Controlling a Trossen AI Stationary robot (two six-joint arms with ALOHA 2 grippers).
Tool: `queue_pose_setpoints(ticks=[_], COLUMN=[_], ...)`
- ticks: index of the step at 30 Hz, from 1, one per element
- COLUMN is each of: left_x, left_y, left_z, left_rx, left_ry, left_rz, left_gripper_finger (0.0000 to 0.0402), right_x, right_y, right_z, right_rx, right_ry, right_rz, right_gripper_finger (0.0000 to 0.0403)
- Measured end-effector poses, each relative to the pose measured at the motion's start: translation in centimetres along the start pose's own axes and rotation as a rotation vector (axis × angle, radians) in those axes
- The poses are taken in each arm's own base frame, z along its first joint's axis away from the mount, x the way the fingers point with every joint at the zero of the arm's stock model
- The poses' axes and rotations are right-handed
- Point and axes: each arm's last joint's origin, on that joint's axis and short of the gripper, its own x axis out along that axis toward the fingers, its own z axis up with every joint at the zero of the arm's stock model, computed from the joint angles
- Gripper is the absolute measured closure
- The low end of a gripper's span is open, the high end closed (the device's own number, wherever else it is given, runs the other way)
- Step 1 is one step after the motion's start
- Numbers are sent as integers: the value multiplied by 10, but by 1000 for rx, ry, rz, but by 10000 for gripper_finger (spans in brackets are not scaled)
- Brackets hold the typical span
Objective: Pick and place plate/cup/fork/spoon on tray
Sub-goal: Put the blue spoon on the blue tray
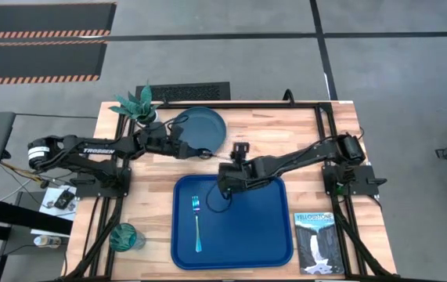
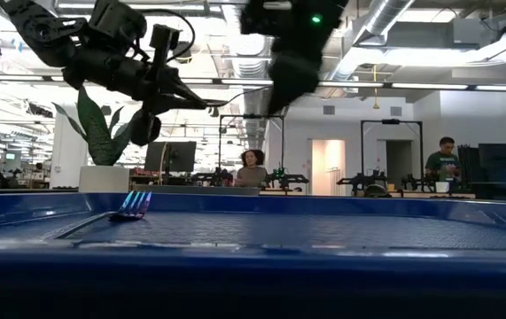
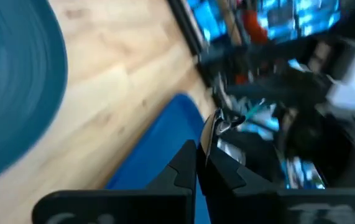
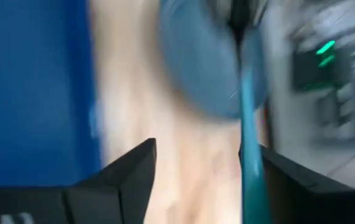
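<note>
My left end effector [image 1: 206, 150] is pinched on the spoon [image 4: 248, 137] and my right end effector [image 1: 225, 186] hangs open close by, so they might bump and knock it onto the bench [image 1: 153, 188].

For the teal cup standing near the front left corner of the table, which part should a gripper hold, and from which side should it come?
Likely best from straight above: the cup stands upright with its mouth open upward, beside the tray and apart from it. Close the fingers across its round wall just under the rim; one finger inside the rim is an alternative.
</note>
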Motion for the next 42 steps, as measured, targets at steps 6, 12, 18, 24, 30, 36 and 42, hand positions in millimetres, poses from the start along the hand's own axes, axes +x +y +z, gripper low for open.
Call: queue_pose_setpoints(ticks=[6, 12, 18, 24, 30, 36, 42], left_x=[-4, -6, -4, 0, 33, 75, 107], left_y=[10, 17, -2, -61, -94, -94, -79], left_z=[-2, -3, -4, 0, -8, -25, -36], left_rx=[53, 114, 246, 623, 810, 869, 811], left_ry=[154, 179, 374, 548, 724, 882, 1016], left_rz=[-13, 36, 67, 326, 307, 194, 156], left_gripper_finger=[401, 401, 401, 401, 401, 401, 401], right_x=[-22, -65, -108, -118, -113, -114, -113], right_y=[23, 64, 90, 90, 84, 87, 88], right_z=[-15, -39, -72, -82, -79, -77, -75], right_rx=[71, 58, 67, 127, 164, 188, 201], right_ry=[104, 214, 319, 314, 316, 281, 258], right_rz=[155, 253, 170, 49, 33, 46, 45], right_gripper_finger=[140, 143, 143, 143, 143, 143, 143])
